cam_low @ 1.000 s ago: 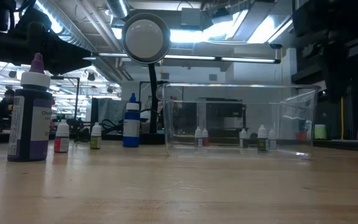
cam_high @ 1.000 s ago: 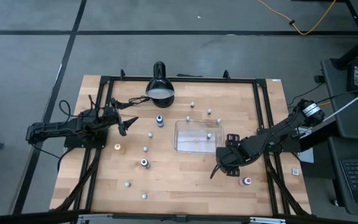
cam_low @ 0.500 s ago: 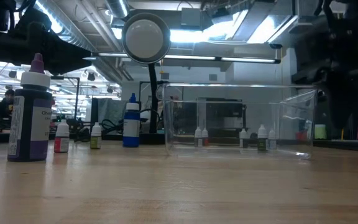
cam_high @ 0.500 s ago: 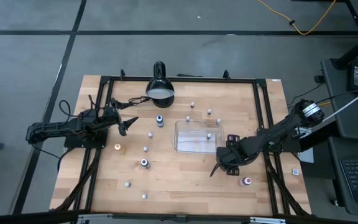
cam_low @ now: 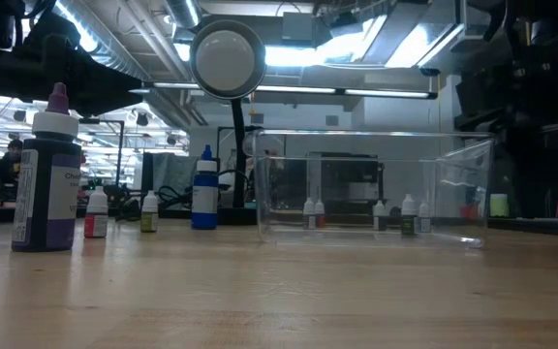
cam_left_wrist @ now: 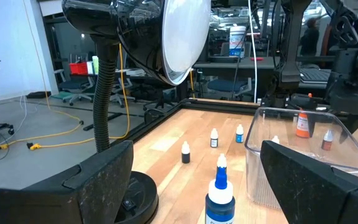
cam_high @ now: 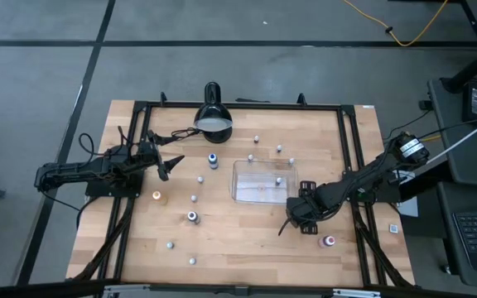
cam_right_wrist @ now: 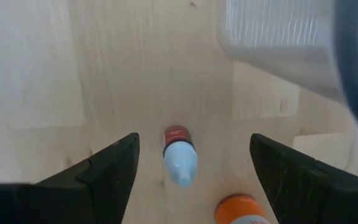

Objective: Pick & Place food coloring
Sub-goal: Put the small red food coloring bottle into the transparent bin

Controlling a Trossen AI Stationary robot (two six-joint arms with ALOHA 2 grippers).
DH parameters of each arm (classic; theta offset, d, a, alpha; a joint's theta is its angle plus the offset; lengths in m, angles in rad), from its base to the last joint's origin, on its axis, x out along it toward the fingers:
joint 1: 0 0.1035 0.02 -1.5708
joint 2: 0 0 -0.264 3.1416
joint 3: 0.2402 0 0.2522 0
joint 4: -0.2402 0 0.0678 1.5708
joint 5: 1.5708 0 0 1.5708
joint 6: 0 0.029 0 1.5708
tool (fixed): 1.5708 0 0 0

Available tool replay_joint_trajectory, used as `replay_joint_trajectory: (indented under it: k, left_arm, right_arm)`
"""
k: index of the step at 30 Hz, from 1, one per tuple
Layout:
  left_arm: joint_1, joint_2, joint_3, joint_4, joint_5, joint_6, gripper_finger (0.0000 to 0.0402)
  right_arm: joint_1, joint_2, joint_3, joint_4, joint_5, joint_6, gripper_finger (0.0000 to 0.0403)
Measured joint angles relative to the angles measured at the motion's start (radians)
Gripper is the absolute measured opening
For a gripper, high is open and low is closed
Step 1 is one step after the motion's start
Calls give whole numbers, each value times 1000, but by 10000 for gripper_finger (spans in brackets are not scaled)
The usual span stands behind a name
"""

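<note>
Food coloring bottles stand scattered on the wooden table: a blue one [cam_high: 213, 159], an orange one [cam_high: 156, 196], a dark one [cam_high: 193, 217] and several tiny pale ones. My right gripper [cam_high: 288, 223] points down, open, near the clear tray's [cam_high: 240, 189] near right corner. In the right wrist view a small white-topped, red-labelled bottle [cam_right_wrist: 180, 155] stands on the table between the open fingers [cam_right_wrist: 107, 171], apart from both. An orange-topped bottle [cam_right_wrist: 241, 208] stands beside it. My left gripper [cam_high: 171, 164] waits open and level at the left, facing the blue bottle [cam_left_wrist: 220, 190].
A black desk lamp [cam_high: 213, 116] stands at the far edge, its shade [cam_left_wrist: 179, 37] close in front of the left gripper. The tray holds one small bottle [cam_high: 277, 180]. A black frame [cam_high: 350, 149] runs around the table. A large purple-topped bottle [cam_low: 51, 174] stands near the low camera.
My right gripper has sunk toward the table beside the tray's near right corner, still pointing down and still open. In the low view its dark mass now covers the orange bottle at the right edge.
</note>
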Motion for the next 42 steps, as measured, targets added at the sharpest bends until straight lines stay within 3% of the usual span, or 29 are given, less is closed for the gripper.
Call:
replay_joint_trajectory:
  k: [18, 35, 42]
  left_arm:
    - [0, 0, 0, 0, 0, 0, 347]
    - [0, 0, 0, 0, 0, 0, 347]
    - [0, 0, 0, 0, 0, 0, 347]
  right_arm:
    - [0, 0, 0, -1, -9, 1, 182]
    - [0, 0, 0, -19, -16, 2, 165]
    - [0, -1, 0, -19, -16, 2, 113]
